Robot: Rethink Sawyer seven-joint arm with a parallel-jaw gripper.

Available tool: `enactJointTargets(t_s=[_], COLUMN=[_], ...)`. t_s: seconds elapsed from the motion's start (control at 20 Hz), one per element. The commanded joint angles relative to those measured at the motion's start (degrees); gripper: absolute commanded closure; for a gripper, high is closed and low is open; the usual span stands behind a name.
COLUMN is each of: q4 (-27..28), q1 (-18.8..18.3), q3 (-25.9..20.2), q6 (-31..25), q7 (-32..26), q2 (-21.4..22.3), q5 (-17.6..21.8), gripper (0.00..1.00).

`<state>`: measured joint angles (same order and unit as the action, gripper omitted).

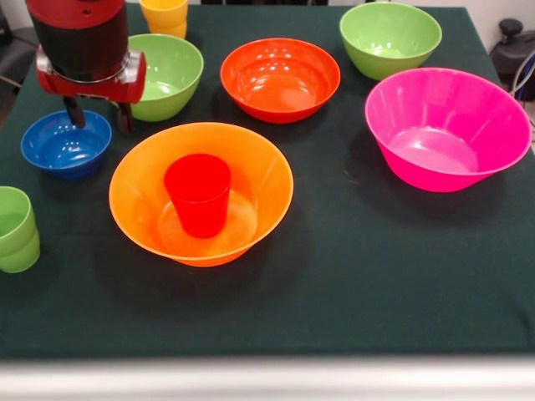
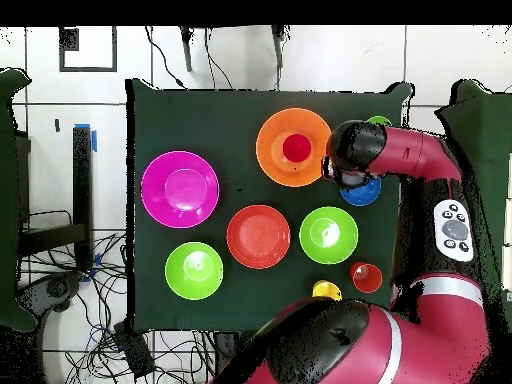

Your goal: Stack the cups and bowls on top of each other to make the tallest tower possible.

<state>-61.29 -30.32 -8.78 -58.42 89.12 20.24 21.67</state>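
A large orange bowl [image 1: 138,196] stands at the table's middle with a red cup [image 1: 198,194] upright inside it; both also show in the overhead view, the orange bowl [image 2: 272,150] around the red cup [image 2: 296,148]. My gripper [image 1: 100,117] is open and empty, its fingers hanging just above the far right rim of the small blue bowl [image 1: 58,146]. In the overhead view the arm's head covers the gripper and part of the blue bowl [image 2: 364,193]. A light green cup stands at the left edge.
A large pink bowl [image 1: 447,129] is at the right. A red-orange bowl [image 1: 280,79] and two light green bowls [image 1: 167,75] [image 1: 390,38] stand at the back. A yellow cup [image 1: 165,17] is at the far edge, and an orange cup [image 2: 366,277] stands near the robot's base.
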Motion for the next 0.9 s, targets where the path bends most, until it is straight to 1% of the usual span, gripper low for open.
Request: enactJointTargets(t_s=[0.05, 0.2, 0.45, 0.9], q4=[1.1, 1.7, 0.9, 2.3], q1=[-0.2, -0.5, -1.5, -2.4], q3=[-6.1, -6.4, -6.6, -7.0], q6=[-1.0, -0.2, 1.3, 1.0], q7=[-19.1, -20.0, -20.7, -23.3], q2=[-2.9, -3.7, -4.1, -5.2], q5=[5.4, 6.1, 6.7, 9.0], gripper=[0.00, 0.00, 0.00, 0.00])
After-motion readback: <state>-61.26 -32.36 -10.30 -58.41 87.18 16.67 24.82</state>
